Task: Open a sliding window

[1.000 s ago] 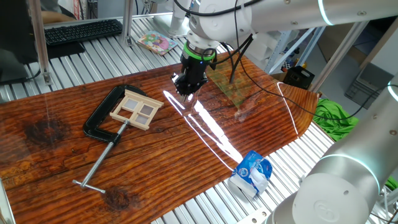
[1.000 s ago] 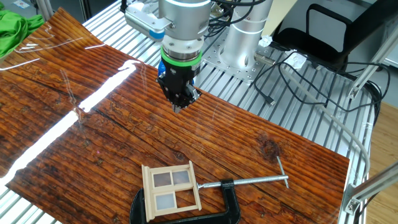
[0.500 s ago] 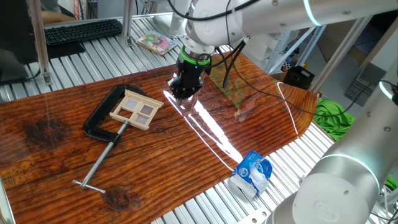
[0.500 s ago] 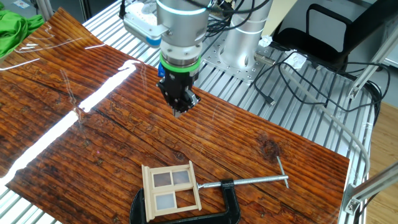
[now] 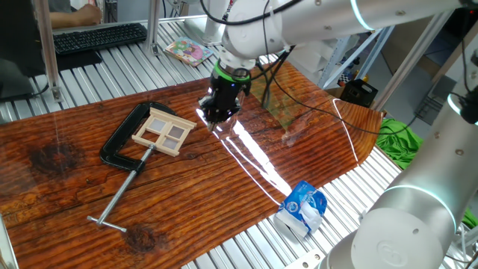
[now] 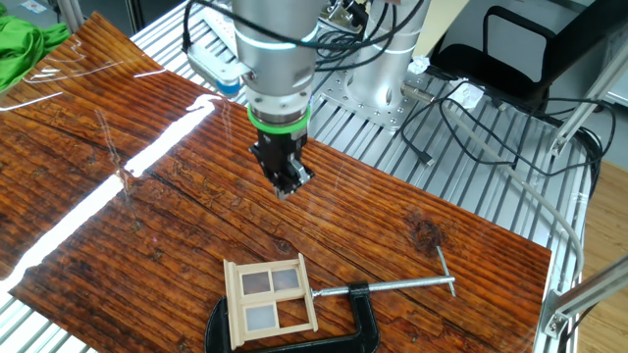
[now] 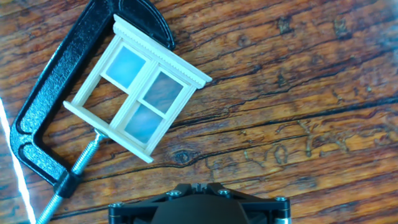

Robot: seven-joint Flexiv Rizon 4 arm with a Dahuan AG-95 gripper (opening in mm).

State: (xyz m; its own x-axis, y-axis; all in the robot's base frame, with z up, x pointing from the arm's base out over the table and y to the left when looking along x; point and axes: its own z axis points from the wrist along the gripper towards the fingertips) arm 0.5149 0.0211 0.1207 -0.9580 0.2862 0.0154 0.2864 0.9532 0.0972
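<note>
From where I'm standing, the black C-clamp [image 5: 123, 142] is lying toward the left of the wooden table [image 5: 224, 187], gripping the sliding window [image 5: 164, 131] flat against the boards. Further right, the gripper [image 5: 217, 116] is hanging above the table, apart from the window and carrying nothing; its fingertips are looking pressed together, though I cannot tell for certain at this size.

I'm thinking the risk is in the approach: if the fingers are coming down on the fixed frame or a cross bar rather than the sliding sash, they'll be pushing against the clamp and nothing will slide. Pushing too hard could be twisting the window in the clamp's hold or skidding the whole lot across the table.

The hand view is showing the window's [image 7: 138, 86] panes and moulded edge close up, and the clamp's screw [image 7: 84, 163] bearing on the frame, with the fingertips at the bottom edge. The other fixed view is showing the gripper [image 6: 286, 186] poised well short of the window [image 6: 270, 300].
</note>
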